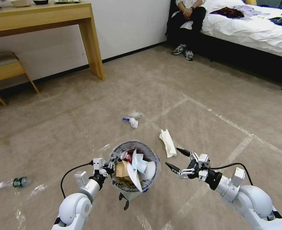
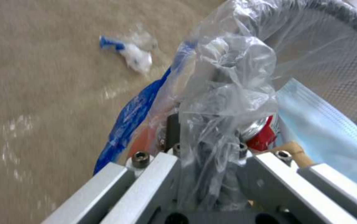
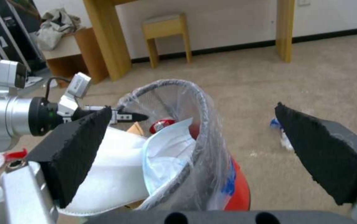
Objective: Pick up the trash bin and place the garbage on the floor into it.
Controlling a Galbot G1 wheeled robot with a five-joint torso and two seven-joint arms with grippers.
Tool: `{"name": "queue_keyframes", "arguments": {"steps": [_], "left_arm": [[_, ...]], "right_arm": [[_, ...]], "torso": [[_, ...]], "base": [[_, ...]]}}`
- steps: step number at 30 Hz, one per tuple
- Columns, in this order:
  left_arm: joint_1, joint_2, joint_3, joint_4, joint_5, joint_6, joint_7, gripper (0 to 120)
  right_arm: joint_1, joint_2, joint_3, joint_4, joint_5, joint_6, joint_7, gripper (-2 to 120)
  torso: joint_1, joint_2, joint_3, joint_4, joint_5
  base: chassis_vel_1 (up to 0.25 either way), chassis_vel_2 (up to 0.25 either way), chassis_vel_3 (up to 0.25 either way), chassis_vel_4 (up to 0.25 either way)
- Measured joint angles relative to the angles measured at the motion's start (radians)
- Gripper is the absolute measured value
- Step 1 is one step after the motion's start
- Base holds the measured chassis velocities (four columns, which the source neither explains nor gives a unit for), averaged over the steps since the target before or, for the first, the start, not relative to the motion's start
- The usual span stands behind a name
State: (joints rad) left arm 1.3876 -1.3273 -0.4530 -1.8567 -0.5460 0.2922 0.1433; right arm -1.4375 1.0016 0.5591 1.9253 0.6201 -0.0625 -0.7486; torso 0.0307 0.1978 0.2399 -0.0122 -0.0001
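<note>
Left end effector (image 1: 108, 168) clamped on trash bin (image 1: 148, 152) rim, bin lifted off floor (image 1: 83, 127). Right end effector (image 1: 177, 159) spread apart just beside. Beyond on carpet: white slipper (image 1: 168, 142), then blue-white wrapper (image 1: 130, 120).

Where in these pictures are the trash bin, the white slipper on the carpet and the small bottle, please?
trash bin (image 1: 153, 154): head view, grey rim at its far right.
white slipper (image 1: 168, 143): head view, middle of its flat sole.
small bottle (image 1: 19, 181): head view, dark label band.

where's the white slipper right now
In the head view the white slipper lies on the carpet, just ahead of the open right gripper and right of the bin.
</note>
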Motion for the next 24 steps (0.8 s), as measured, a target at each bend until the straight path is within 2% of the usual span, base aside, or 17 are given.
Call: {"name": "queue_keyframes", "arguments": {"steps": [5, 24], "left_arm": [[0.000, 0.000, 0.000, 0.000, 0.000, 0.000, 0.000, 1], [-0.009, 0.005, 0.004, 0.001, 0.000, 0.002, -0.005, 1]], "right_arm": [[0.000, 0.000, -0.005, -0.001, 0.000, 0.012, 0.001, 100], [0.020, -0.011, -0.018, -0.023, 0.004, 0.019, 0.007, 100]], "torso": [[0.000, 0.000, 0.000, 0.0000, 0.0000], [-0.001, 0.000, -0.001, -0.0001, 0.0001]], "base": [[-0.082, 0.089, 0.093, -0.075], [0.003, -0.008, -0.006, 0.002]]}}
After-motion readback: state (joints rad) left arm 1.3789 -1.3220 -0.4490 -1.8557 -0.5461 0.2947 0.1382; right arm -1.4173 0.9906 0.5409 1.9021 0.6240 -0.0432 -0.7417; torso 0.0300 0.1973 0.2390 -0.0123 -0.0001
